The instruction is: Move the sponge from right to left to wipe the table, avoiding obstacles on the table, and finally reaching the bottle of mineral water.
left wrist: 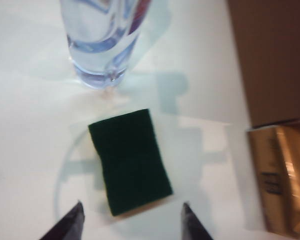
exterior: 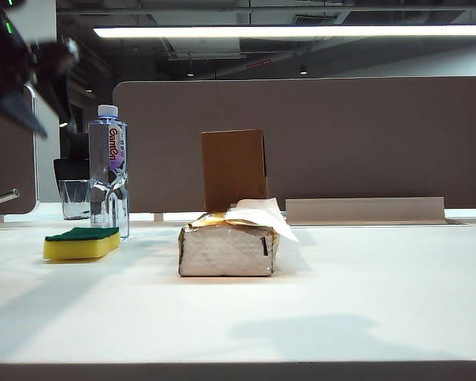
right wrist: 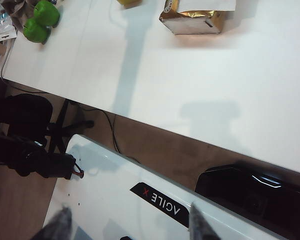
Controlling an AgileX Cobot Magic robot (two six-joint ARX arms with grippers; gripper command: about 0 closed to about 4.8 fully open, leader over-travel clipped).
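Hovering w/ jaws released: left gripper over sponge, right gripper prob. off-table.

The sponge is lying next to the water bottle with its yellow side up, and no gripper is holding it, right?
Not quite. The sponge lies green side up, yellow underneath, as the exterior view shows. The rest holds: it sits beside the bottle, and the left gripper hangs open above it, while the right gripper is open away from the table.
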